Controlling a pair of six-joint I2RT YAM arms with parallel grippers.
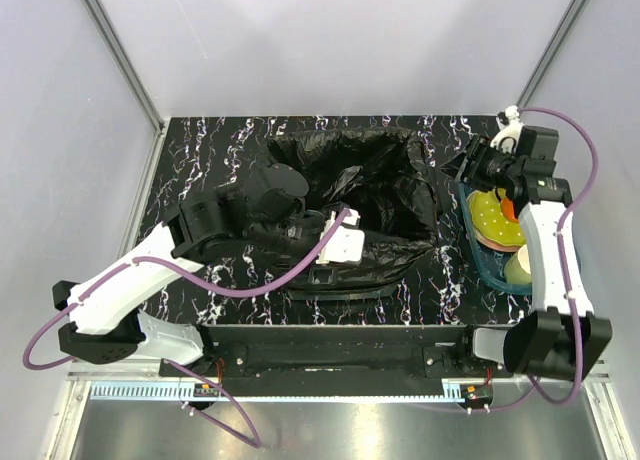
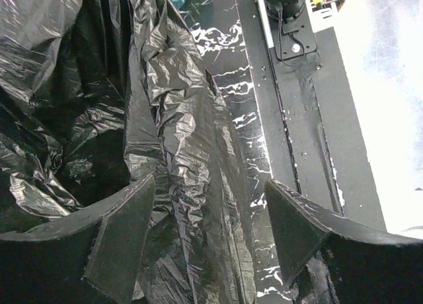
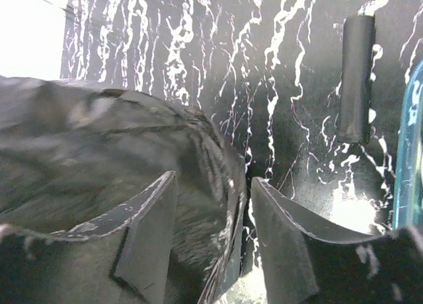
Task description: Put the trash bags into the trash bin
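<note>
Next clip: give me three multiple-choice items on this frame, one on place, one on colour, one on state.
1. The shallow blue plastic tray lies where from the glossy black plastic trash bag? A left B right C inside
2. The round plate in the tray is: A white B red C yellow
3. The left gripper has its fingers: A shut B open C unseen
Key: B, the top view shows it right of the bag; C, it shows yellow; B, a wide gap shows.

Blue tray (image 3: 408, 145) on marble tabletop (image 3: 218, 53)
</note>
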